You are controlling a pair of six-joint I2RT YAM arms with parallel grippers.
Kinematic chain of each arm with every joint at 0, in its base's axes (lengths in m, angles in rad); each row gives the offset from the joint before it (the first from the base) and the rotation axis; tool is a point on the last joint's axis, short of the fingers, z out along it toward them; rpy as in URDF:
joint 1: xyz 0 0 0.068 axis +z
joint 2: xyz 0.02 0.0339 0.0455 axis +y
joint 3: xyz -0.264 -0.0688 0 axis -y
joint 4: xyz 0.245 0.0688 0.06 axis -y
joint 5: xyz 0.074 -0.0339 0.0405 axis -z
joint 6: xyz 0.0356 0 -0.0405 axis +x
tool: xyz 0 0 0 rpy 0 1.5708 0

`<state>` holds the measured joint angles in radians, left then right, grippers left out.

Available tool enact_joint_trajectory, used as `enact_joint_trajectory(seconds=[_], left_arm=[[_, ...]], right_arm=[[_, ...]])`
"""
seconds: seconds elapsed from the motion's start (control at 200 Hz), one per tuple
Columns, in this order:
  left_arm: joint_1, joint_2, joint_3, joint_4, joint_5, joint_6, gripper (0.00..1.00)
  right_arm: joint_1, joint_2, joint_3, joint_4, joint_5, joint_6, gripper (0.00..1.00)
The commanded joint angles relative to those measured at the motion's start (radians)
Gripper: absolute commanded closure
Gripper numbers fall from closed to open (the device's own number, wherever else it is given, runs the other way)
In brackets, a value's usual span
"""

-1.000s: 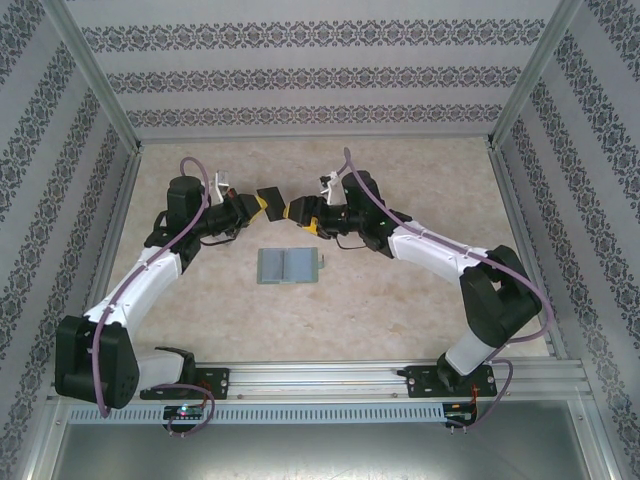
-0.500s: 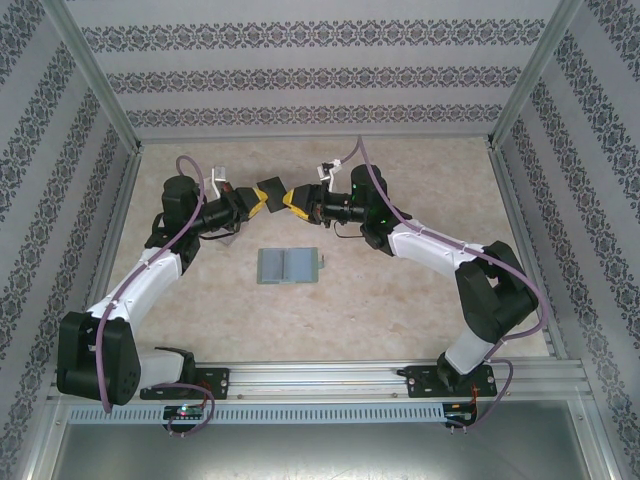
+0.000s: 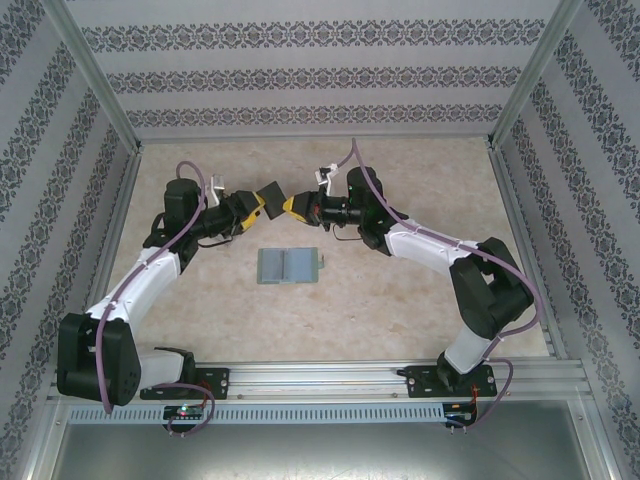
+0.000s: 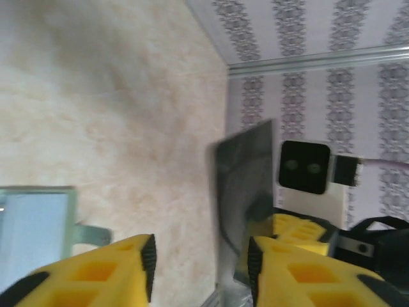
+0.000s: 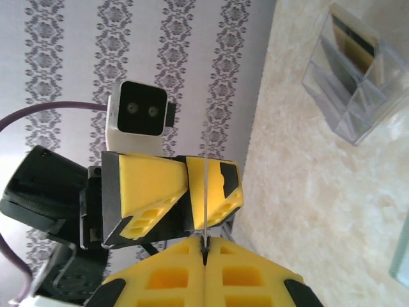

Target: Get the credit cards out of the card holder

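Credit card [image 3: 270, 192]: thin, flat, dark grey rectangle, held up in the air over the counter [image 3: 420, 300], corner-up like a diamond in the top view. It sits just far of the card holder [image 3: 290, 265], between the two end effectors. In the left wrist view the face looks glossy dark grey and blurred, no print readable. In the right wrist view it is edge-on, just a thin pale line.

Right end effector [image 5: 204, 256]: yellow fingers clenched together on the card's edge, grasping it. It comes in from the right.

Left end effector [image 4: 199, 262]: released, with yellow fingers apart. The card stands in the gap close to one finger, with open space on the other side. It comes in from the left, tip to tip with the right one.

Card holder: lying open and flat on the counter, around mid-counter, near side of both end effectors, touched by neither. Grey-green border, two pale grey-blue inner panels, centre crease. A small tab [image 3: 322, 262] sticks out at its right edge; can't tell what it is.

Clear box [image 5: 358, 70]: transparent, with compartments, on the counter in the right wrist view. A yellowish flat piece stands in one compartment; can't tell if that is a card.

Counter is beige marbled, and patterned wallpaper walls [image 3: 320, 80] stand on three sides.
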<state>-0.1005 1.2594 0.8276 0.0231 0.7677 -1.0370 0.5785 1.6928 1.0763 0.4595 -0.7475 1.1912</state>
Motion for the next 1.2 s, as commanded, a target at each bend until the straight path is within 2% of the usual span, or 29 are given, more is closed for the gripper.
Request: enact_joint_trajectory(seconds=[0.0,0.12,0.24,0.495,0.819,1.194], left_arm=[[0.029,-0.035,0.068,-0.334,-0.246,0.207,0.28],[0.078,-0.037,0.052,-0.452,-0.437,0.286,0.10],[0.140,-0.041,0.006,-0.491,-0.505,0.317,0.00],[0.232,-0.059,-0.039,-0.541,-0.531,0.351,0.01],[0.275,-0.074,-0.038,-0.578,-0.505,0.364,0.01],[0.289,-0.066,-0.048,-0.577,-0.470,0.376,0.01]], right_arm=[[0.015,0.011,0.040,-0.155,0.080,-0.216,1.00],[0.057,0.028,0.089,-0.347,0.225,-0.457,1.00],[0.107,0.078,0.170,-0.471,0.345,-0.660,1.00],[0.174,0.238,0.403,-0.536,0.428,-0.951,1.00],[0.202,0.492,0.731,-0.551,0.465,-1.064,1.00],[0.222,0.660,0.923,-0.579,0.470,-1.102,1.00]])
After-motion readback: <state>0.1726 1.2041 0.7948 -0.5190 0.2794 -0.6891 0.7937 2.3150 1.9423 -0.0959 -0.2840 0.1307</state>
